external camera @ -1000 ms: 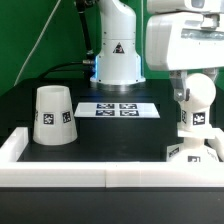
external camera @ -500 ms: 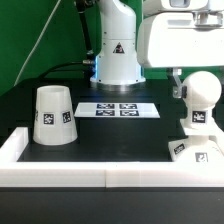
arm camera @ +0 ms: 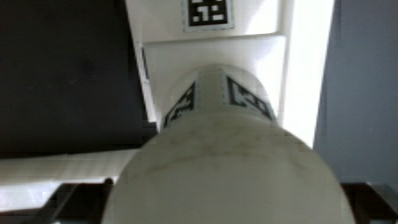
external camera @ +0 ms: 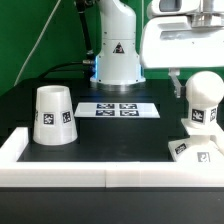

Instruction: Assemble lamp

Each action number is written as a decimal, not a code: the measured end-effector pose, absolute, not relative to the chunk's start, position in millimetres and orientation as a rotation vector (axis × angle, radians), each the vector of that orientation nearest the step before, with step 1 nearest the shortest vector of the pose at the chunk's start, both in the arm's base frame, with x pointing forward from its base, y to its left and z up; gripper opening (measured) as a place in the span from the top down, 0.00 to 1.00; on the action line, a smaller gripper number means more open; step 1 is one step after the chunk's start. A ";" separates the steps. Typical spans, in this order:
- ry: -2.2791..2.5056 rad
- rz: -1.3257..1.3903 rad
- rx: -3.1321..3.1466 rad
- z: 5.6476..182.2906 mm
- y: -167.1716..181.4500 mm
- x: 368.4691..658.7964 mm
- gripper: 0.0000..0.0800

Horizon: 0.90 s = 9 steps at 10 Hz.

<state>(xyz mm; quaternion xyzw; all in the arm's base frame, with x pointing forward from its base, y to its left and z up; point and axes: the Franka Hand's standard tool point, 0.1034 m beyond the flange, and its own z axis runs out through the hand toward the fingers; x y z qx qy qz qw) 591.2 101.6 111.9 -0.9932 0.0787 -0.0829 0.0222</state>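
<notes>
The white bulb [external camera: 203, 103] stands upright on the flat lamp base [external camera: 192, 152] at the exterior view's right. My gripper [external camera: 200, 92] comes down over it from above, with one finger [external camera: 177, 86] showing along the bulb's left side. In the wrist view the bulb [arm camera: 217, 130] fills the space between my jaws, whose dark fingers sit at its two sides, and the base [arm camera: 214, 55] lies beneath it. The jaws look closed on the bulb. The cone shade [external camera: 53, 115] stands apart at the exterior view's left.
The marker board [external camera: 120, 109] lies in the middle of the black table. The white robot pedestal [external camera: 118, 55] stands behind it. A white raised rim [external camera: 90, 176] runs along the table's front and left.
The bulb and my gripper have shifted slightly toward the exterior view's right over the base. The shade has not moved, but the base has turned and shifted slightly right.
</notes>
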 end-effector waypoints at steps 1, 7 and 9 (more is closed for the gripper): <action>0.336 -0.251 -3.060 111.7 101.2 591.1 0.28; 1.091 -0.157 -2.775 111.4 103.2 590.3 0.28; 1.237 -0.137 -2.697 111.4 104.0 590.2 0.28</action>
